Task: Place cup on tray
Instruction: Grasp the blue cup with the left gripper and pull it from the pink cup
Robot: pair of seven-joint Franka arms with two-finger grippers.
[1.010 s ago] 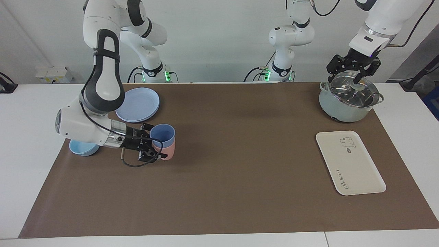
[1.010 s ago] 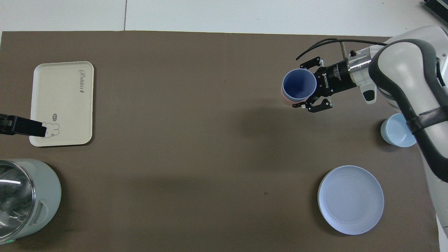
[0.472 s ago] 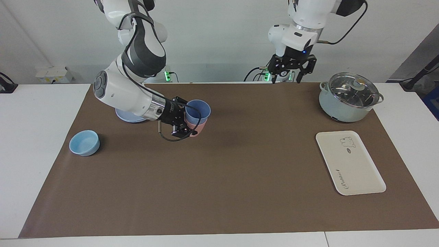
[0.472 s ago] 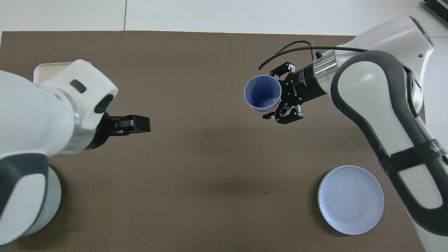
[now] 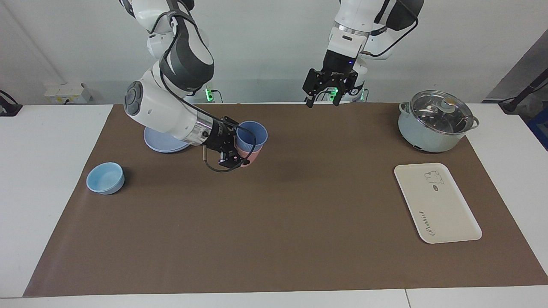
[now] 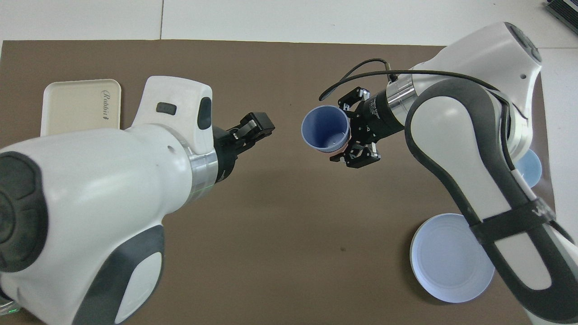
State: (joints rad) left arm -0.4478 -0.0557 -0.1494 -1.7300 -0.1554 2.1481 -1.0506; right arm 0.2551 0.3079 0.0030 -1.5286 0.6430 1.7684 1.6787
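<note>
The periwinkle-blue cup sits nested in a pink tumbler. My right gripper is shut on this stack and holds it tilted above the brown mat, beside the round plate; it also shows in the overhead view, with the cup open side up. The cream-white tray lies flat toward the left arm's end of the table; part of it shows in the overhead view. My left gripper is open and empty, raised over the middle of the mat; the overhead view shows it pointing toward the cup.
A pale green pot with a glass lid stands nearer to the robots than the tray. A round blue plate and a light-blue low bowl lie toward the right arm's end of the table.
My right gripper has lifted the stacked cups off the mat and carried them toward the table's middle. My left gripper has swung toward the middle.
</note>
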